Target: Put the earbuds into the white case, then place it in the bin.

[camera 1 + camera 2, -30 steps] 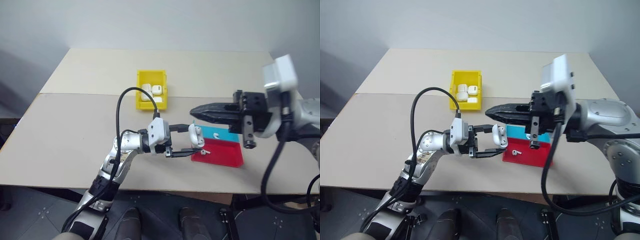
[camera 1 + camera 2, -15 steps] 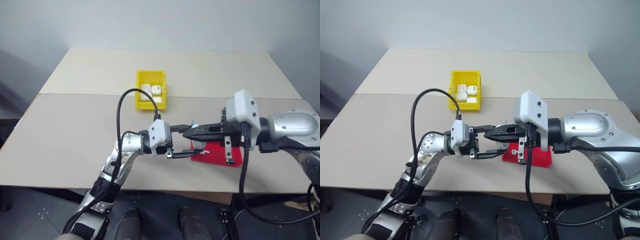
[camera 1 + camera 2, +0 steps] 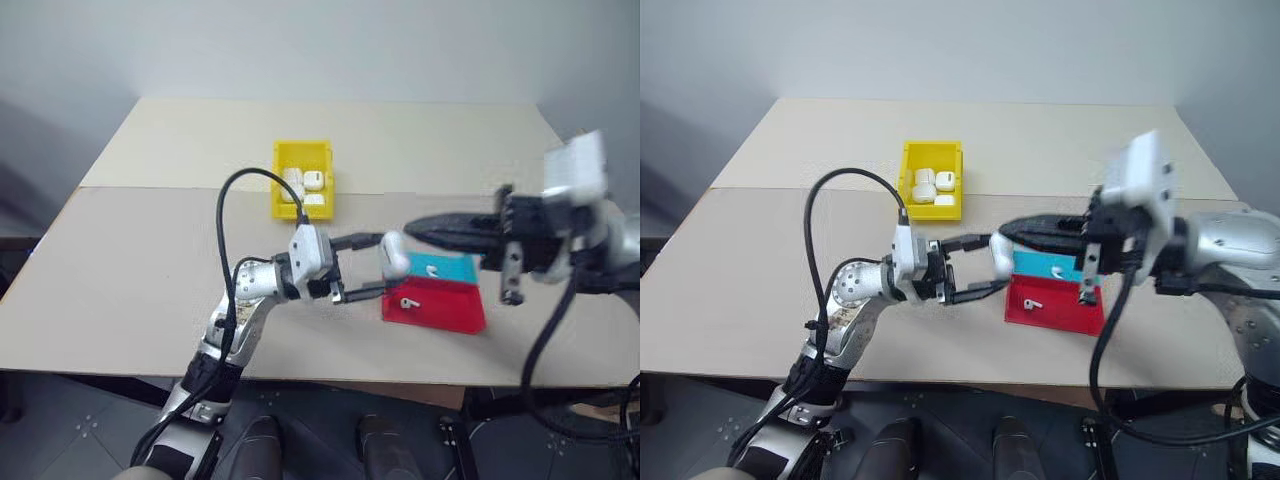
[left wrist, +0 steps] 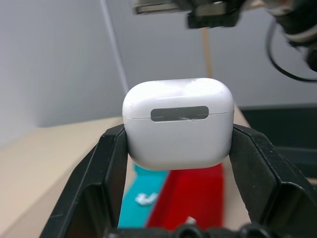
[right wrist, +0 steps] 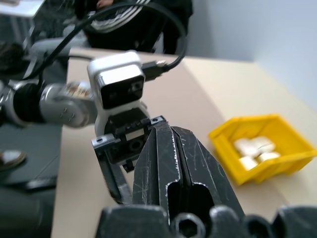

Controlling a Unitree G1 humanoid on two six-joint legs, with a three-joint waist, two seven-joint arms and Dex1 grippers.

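Left tool (image 3: 367, 266) is clamped on the white case (image 3: 393, 255), holding it in the air above the near side of the tabletop (image 3: 150, 260), its two black fingers pressing the case's opposite sides. In the left wrist view the case's lid looks closed, the seam line running straight across. Right tool (image 3: 425, 231) has its fingers pressed together with nothing between them; its tips point left and sit just right of the case, close to its upper part.

Going down in size: the tabletop carries the bin (image 3: 303, 180) on its far side, left of the held case, with several other white cases already inside. Just under and right of the held case lie a red tray (image 3: 440, 310) and, touching its far edge, a blue tray (image 3: 450, 268). One of the earbuds (image 3: 407, 302) rests on the red tray and another (image 3: 432, 270) on the blue one, but those for this case are most likely already inside it.

What matters next: the left tool has to carry the closed case to the bin and let it go there, while the earbuds on the trays stay where they are and the lid stays shut.
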